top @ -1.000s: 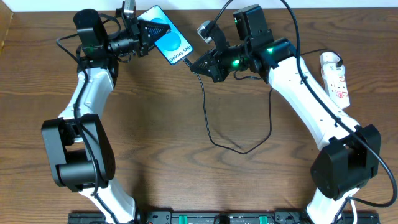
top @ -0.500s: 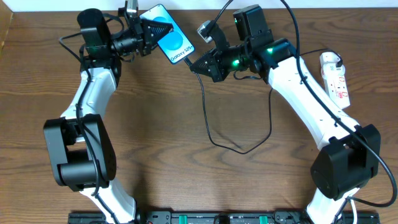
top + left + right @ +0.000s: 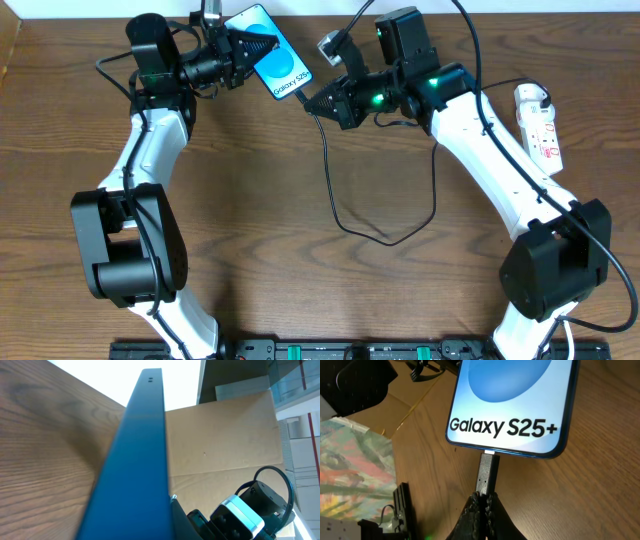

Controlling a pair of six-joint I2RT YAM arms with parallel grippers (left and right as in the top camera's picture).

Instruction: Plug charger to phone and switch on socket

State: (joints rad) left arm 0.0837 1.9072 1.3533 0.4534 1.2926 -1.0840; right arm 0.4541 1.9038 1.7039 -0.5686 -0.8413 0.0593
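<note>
My L end effector [image 3: 250,46] grips phone [image 3: 279,67] nr worktop's [image 3: 250,220] far edge; R end effector [image 3: 481,504] pinches charger [image 3: 488,473] connector, tip touching phone's btm edge.

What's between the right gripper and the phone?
Only the charger's connector, pinched by the right gripper, its tip meeting the phone at its bottom edge; the right wrist view shows it.

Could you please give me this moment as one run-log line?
left claw: shut on phone | right claw: shut on charger, tip at phone port | socket: untouched
</note>
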